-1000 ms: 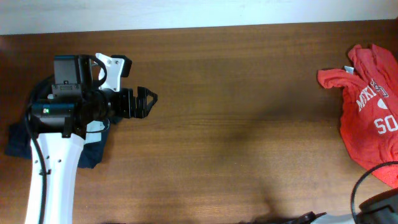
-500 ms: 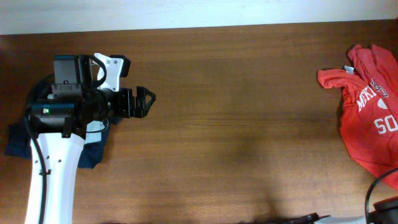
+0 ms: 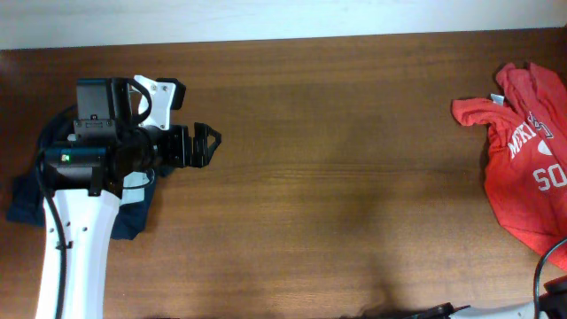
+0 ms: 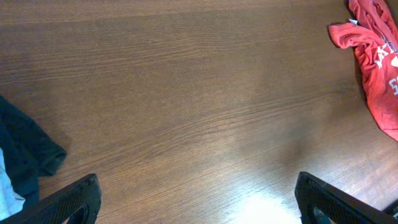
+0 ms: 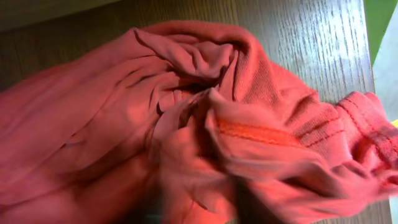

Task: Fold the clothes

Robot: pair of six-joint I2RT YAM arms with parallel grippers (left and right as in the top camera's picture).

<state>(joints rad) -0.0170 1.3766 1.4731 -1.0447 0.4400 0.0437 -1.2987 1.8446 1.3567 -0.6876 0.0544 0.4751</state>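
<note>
An orange-red T-shirt (image 3: pixel 523 151) with white lettering lies crumpled at the table's right edge; the left wrist view shows it far off at the top right (image 4: pixel 376 56). Its bunched fabric (image 5: pixel 205 112) fills the right wrist view. There my right gripper (image 5: pixel 199 208) shows only as two dark blurred fingers standing close together, with a fold of the shirt between them. My left gripper (image 3: pixel 213 142) hovers over bare wood at the left, its fingers (image 4: pixel 78 199) wide apart and nothing between them. A navy garment (image 3: pixel 27 199) lies under the left arm.
The brown wooden table (image 3: pixel 337 177) spans the whole view, with a pale wall strip along its far edge. A pale grey piece of cloth (image 3: pixel 135 180) peeks out on the navy garment. A black cable (image 3: pixel 551 263) curls at the bottom right corner.
The dark part of the right arm at the bottom right has slid out of the overhead view. The left arm and the shirt's outline have not moved.
</note>
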